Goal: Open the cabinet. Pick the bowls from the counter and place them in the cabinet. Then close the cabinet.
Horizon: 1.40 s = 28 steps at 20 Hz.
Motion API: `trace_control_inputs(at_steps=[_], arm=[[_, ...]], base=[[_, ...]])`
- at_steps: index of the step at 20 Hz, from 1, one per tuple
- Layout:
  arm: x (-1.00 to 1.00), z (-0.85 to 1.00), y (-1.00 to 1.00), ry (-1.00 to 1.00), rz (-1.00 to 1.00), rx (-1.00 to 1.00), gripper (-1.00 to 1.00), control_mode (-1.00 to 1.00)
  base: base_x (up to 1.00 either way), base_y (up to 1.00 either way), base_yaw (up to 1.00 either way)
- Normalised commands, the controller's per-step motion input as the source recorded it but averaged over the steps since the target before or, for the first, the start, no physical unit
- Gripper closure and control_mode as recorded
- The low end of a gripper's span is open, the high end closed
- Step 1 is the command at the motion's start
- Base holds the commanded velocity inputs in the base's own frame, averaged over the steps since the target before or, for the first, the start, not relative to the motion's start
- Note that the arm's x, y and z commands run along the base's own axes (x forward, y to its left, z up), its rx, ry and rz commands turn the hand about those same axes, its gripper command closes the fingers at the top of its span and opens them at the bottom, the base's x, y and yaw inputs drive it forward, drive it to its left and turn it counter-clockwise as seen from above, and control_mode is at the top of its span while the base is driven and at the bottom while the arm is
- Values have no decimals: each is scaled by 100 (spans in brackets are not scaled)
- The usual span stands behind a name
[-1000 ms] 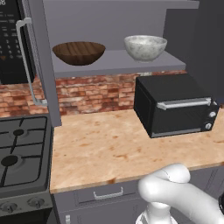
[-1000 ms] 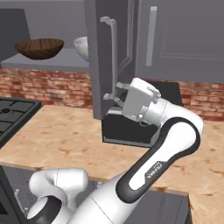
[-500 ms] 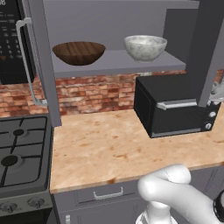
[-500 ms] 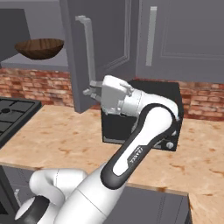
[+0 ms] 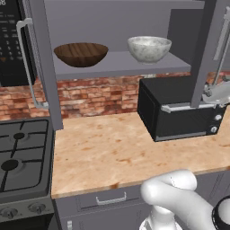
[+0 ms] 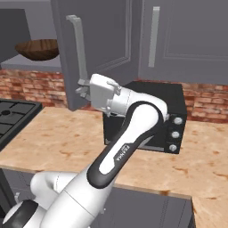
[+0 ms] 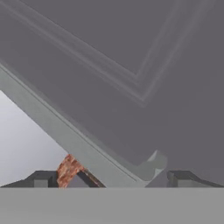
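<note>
We have both bowls already up inside the cabinet (image 5: 121, 67): the dark wood-grain bowl (image 5: 81, 54) sits on the shelf toward the left, the speckled marble bowl (image 5: 149, 48) toward the right, well apart from each other. The tabletop (image 5: 117, 148) below carries only the black toaster oven (image 5: 179, 108). So by our reckoning what is left is shutting the doors.

Our gripper (image 6: 82, 89) is at the lower end of the right door's bar handle (image 6: 78, 49), its fingers spread wide and, as far as we can tell, clamped on nothing; whether a finger touches the bar we cannot say. In the hand view the panelled right door (image 7: 131, 65) looms very close and tilted. That door stands partly swung out over the toaster oven; the left door (image 5: 45, 67) hangs open beside the stove (image 5: 22, 157).

We judge each door to be a stiff, light panel turning on side hinges. It should move easily if pushed flat on its face near the handle edge, far from the hinge; the smooth bar may slip under a loose hold
</note>
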Motion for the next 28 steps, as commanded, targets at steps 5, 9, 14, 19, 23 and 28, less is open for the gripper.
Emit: trace_control_inputs(at_steps=[5,9,14,19,23,28], arm=[[1,0,13,0,0,0,-100,-100],[15,0,6,0,0,0,-100,-100],[40,0,1,1,0,0,-100,-100],[63,0,0,2,0,0,-100,-100],[54,0,0,1,0,0,-100,-100],[34,0,0,7,0,0,-100,-100]], base=[[0,0,0],[0,0,0],[0,0,0],[0,0,0],[0,0,0],[0,0,0]])
